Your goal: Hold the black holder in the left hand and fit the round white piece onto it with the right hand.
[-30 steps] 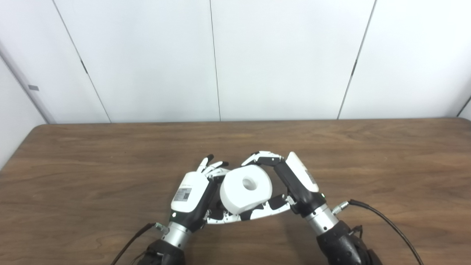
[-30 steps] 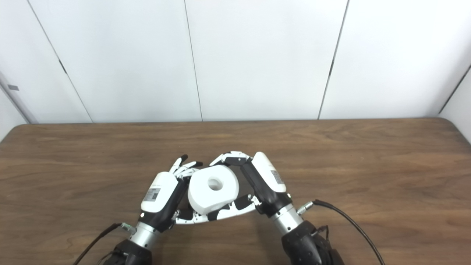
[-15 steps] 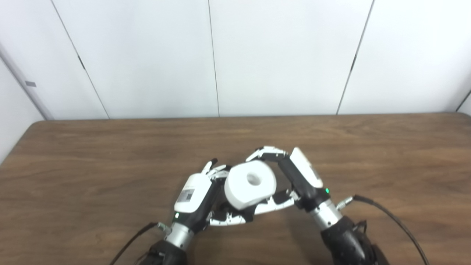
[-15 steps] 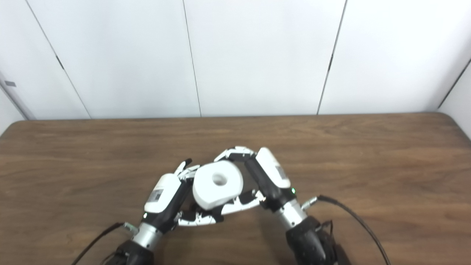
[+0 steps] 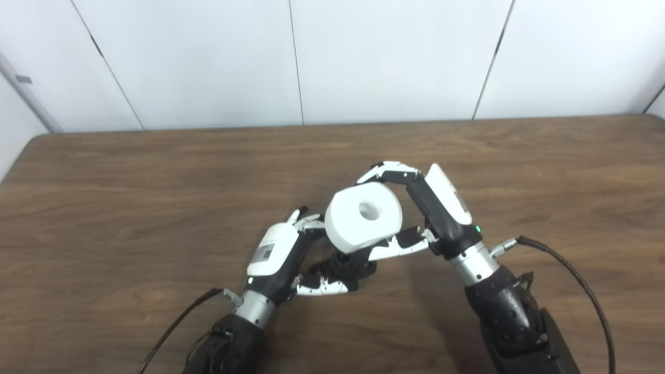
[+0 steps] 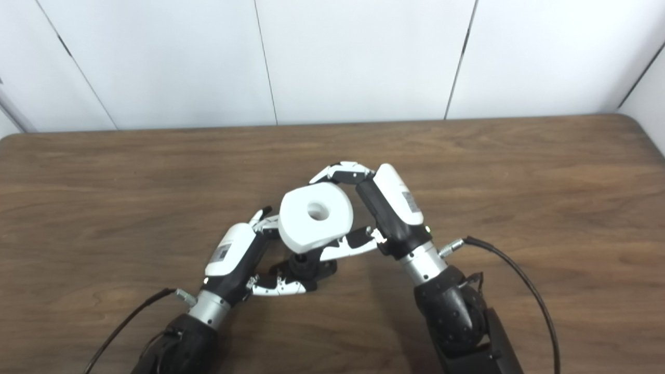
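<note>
Black holder point(image 5: 347, 264): low over the near-centre worktop point(image 5: 130, 182), gripped at its base by the left hand, post pointing up under the white piece; contact with the worktop cannot be told.
Left hand point(image 5: 275, 254): near left of centre, fingers point(image 5: 322, 284) clamped on the black holder, thumb along its near side.
Round white piece point(image 5: 363, 218): just above the holder, tilted, centre hole facing up and toward the camera; lower edge at the post's top, whether touching it cannot be told.
Right hand point(image 5: 436, 208): right of the piece, fingers clamped on it, curled over the far edge, thumb under the near edge.
Cable point(image 5: 566, 270): trailing from the right wrist, near right.
</note>
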Controlling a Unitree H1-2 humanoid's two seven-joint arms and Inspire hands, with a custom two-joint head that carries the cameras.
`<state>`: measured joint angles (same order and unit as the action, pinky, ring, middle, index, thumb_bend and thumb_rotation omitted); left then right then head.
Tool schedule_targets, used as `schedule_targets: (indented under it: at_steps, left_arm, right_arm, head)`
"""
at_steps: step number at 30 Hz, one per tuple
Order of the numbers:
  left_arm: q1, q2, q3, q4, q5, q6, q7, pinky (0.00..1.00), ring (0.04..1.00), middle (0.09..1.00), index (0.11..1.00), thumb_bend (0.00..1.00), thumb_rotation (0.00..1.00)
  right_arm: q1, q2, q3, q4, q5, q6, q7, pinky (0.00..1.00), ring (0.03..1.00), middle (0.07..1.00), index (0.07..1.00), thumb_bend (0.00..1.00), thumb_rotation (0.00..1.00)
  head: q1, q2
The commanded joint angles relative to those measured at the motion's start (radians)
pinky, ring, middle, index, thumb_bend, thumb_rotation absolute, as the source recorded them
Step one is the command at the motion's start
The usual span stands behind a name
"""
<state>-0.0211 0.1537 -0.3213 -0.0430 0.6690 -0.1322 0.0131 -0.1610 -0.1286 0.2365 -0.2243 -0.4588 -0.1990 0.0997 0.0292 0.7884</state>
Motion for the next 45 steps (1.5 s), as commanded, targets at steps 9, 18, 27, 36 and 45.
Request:
schedule_targets:
  at_steps: [9,18,27,36,45]
  left_arm:
    - [0.118,0.002,-0.025,0.051,-0.026,0.001,-0.006,1.0,0.856,0.697,0.482,0.52,0.05]
    - [0.118,0.0,-0.026,0.045,-0.024,0.01,-0.01,1.0,0.856,0.698,0.482,0.52,0.05]
    - [0.116,-0.011,-0.031,0.046,-0.021,0.01,-0.003,1.0,0.86,0.7,0.482,0.52,0.05]
    - [0.112,-0.016,-0.035,0.055,-0.013,0.011,0.006,1.0,0.859,0.699,0.482,0.52,0.05]
    - [0.113,-0.022,-0.036,0.06,-0.016,0.013,0.008,1.0,0.861,0.702,0.482,0.52,0.05]
  right_arm:
    - [-0.003,0.001,-0.016,-0.068,0.006,0.016,0.011,0.78,0.576,0.48,0.493,0.53,0.0]
    - [0.006,-0.012,-0.026,-0.07,0.004,0.018,0.013,0.75,0.571,0.475,0.498,0.53,0.0]
    - [0.02,-0.021,-0.018,-0.033,0.018,-0.002,0.013,0.78,0.573,0.475,0.499,0.53,0.0]
    - [0.028,-0.01,0.005,-0.002,0.033,-0.027,0.006,0.77,0.564,0.464,0.511,0.53,0.0]
    - [0.037,0.007,0.021,0.022,0.028,-0.041,0.001,0.78,0.566,0.469,0.505,0.53,0.0]
  head:
    - [-0.004,0.018]
    - [0.001,0.011]
    - [0.011,0.009]
    - [0.019,-0.001]
    - [0.026,-0.006]
